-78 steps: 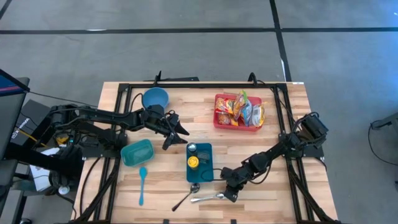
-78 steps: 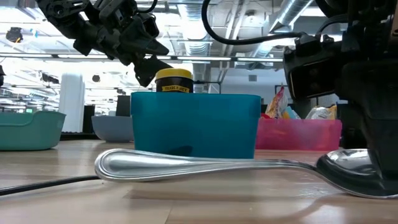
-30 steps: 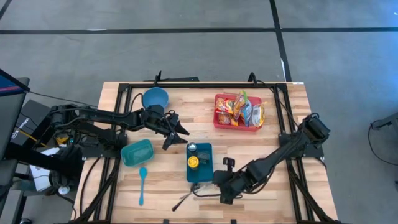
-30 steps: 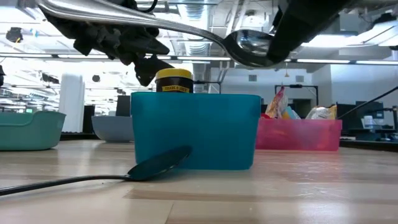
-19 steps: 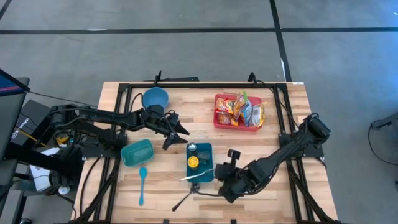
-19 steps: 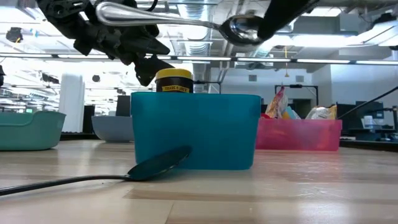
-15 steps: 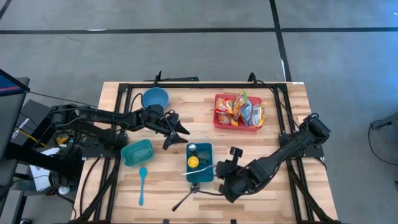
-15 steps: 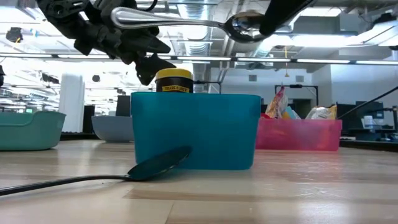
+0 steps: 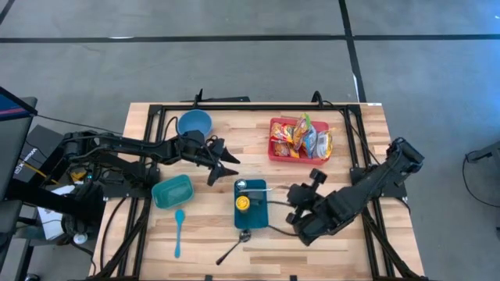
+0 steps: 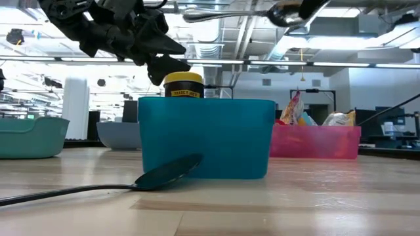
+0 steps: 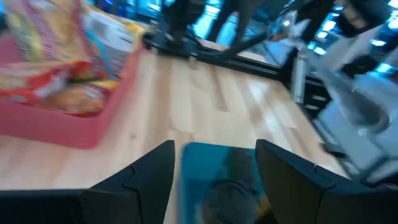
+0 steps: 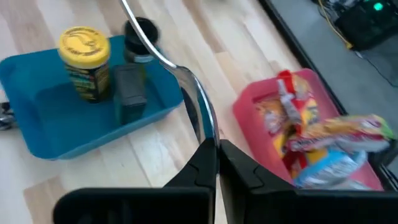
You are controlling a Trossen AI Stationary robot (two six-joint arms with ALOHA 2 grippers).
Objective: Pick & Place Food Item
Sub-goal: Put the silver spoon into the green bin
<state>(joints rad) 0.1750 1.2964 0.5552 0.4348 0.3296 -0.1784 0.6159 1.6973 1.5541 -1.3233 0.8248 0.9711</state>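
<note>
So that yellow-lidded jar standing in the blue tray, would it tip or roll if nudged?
The yellow-lidded jar stands upright and looks taller than wide, so a push near its lid might topple it. Being round, it would probably roll once down, though the blue tray has raised walls that should stop it.

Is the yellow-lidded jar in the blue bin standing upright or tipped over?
Upright. The jar stands on its base in the blue bin with its yellow lid on top; the low view shows the lid level above the bin's rim.
</note>
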